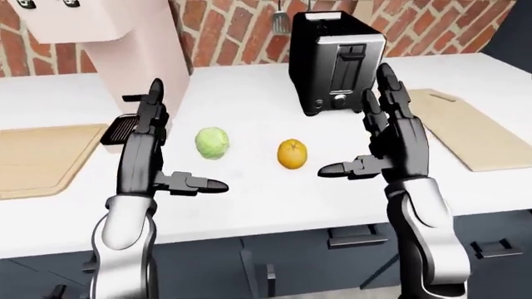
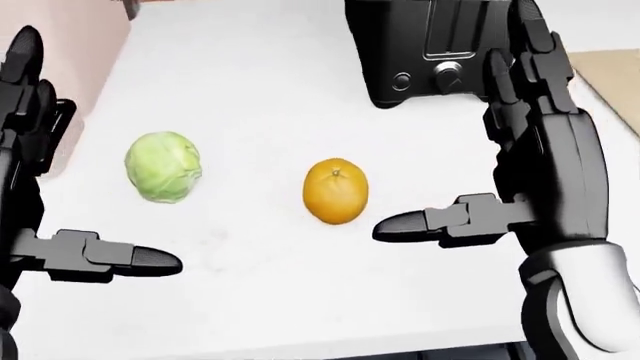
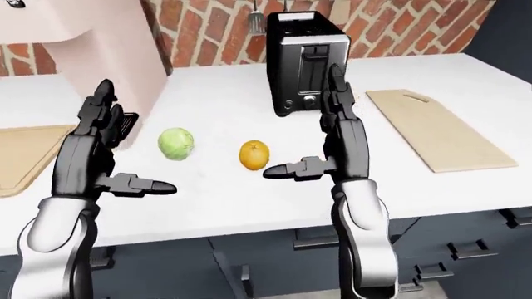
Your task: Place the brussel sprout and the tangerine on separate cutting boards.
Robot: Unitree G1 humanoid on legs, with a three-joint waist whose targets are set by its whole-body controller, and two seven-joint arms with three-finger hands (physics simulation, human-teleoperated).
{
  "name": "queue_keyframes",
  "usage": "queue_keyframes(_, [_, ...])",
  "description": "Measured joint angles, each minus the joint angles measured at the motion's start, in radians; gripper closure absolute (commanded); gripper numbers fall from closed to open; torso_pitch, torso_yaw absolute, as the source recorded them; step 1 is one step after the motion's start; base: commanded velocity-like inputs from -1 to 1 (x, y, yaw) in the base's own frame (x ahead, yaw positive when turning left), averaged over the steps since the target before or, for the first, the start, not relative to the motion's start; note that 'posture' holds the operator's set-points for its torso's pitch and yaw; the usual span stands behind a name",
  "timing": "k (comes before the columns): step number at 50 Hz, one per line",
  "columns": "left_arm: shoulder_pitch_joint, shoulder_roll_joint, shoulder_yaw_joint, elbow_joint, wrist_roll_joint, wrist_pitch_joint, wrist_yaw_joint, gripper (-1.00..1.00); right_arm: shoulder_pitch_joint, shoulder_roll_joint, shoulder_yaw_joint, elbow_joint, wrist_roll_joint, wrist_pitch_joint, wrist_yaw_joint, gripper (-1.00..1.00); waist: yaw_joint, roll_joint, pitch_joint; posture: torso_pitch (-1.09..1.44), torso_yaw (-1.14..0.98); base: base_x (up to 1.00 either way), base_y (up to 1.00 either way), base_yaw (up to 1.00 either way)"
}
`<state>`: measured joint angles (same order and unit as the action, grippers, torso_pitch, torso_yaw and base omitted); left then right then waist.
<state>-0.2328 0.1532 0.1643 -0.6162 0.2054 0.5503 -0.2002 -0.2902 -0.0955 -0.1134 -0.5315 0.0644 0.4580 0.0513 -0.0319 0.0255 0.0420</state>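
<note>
A pale green brussel sprout [image 2: 163, 166] and an orange tangerine [image 2: 336, 190] lie side by side on the white counter [image 2: 250, 90], sprout on the left. My left hand [image 2: 60, 187] stands open left of the sprout, fingers up, thumb pointing right. To the right of the tangerine my right hand [image 2: 490, 157] is open too, apart from the fruit, thumb pointing at it. One wooden cutting board [image 1: 42, 157] lies far left, another wooden cutting board [image 1: 469, 128] far right on the counter.
A black toaster [image 1: 337, 62] stands above the tangerine, just behind my right hand. A pink appliance [image 1: 137, 53] with a black drip grille [image 1: 120, 129] stands at the upper left. A brick wall [image 1: 241, 28] backs the counter; dark drawers [image 1: 349, 249] are below.
</note>
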Motion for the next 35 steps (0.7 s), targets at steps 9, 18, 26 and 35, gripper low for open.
queue_keyframes(9, [0.009,0.008,0.025,0.018,0.009,0.040,0.003,-1.00,0.000,0.009,0.041,0.003,0.015,0.049,0.006,-1.00,0.037,-0.045,-0.004,0.00,0.00,0.00,0.00,0.00])
queue_keyframes(18, [0.009,0.005,0.012,0.003,-0.004,0.019,-0.004,-1.00,-0.012,0.006,0.071,-0.003,-0.075,0.067,0.032,-1.00,0.036,-0.029,-0.026,0.00,0.00,0.00,0.00,0.00])
queue_keyframes(26, [0.022,-0.002,0.010,0.016,-0.006,0.019,-0.006,-1.00,-0.023,0.003,0.100,0.047,-0.206,0.085,0.082,-1.00,0.032,-0.024,-0.019,0.00,0.00,0.00,0.00,0.00])
queue_keyframes(35, [0.012,0.001,0.008,0.025,-0.010,0.012,-0.003,-1.00,-0.054,0.035,0.150,0.117,-0.357,0.062,0.181,-1.00,0.032,-0.022,-0.021,0.00,0.00,0.00,0.00,0.00])
